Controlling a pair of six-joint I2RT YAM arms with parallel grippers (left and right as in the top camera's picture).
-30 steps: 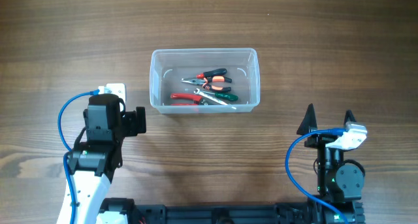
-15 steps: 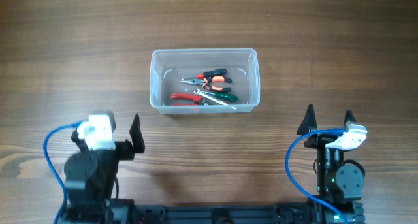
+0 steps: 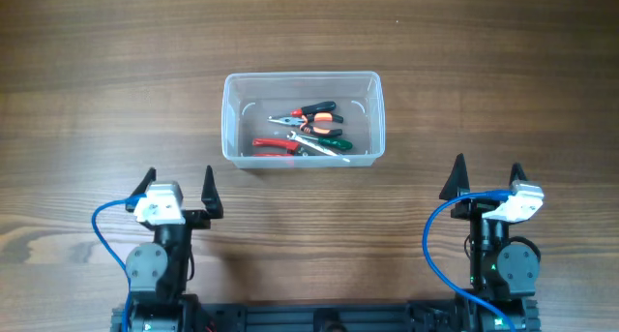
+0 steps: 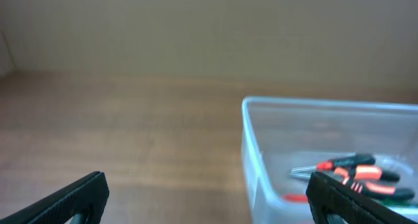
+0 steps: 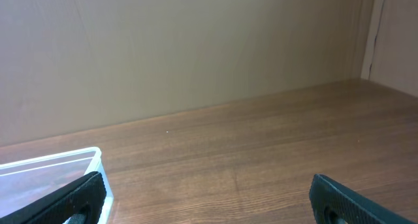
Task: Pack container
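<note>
The container [image 3: 229, 119] sits on the table [image 3: 97, 61] at mid-width, toward the far side, upright and uncovered. A small heap of pliers [image 3: 308, 131] with orange, red and green handles lies on its floor, nearer the front wall.

The left tool [image 3: 178, 181] and the right tool [image 3: 488, 175] both stand near the front edge of the table. Each has its fingers spread wide with nothing between them, and each is well apart from the container.

We judge the tub itself to be light. Its clear walls are probably thin, smooth and a little springy, so a squeeze across the body would likely bow it or slip. The thick rim looks like the stiff part. We would pinch there, 1 finger inside the wall and 1 outside, at the middle of a short end wall clear of the pliers. With 2 tools available, taking both short ends would keep it level. The metal pliers add weight low down and may slide if the tub tips.
</note>
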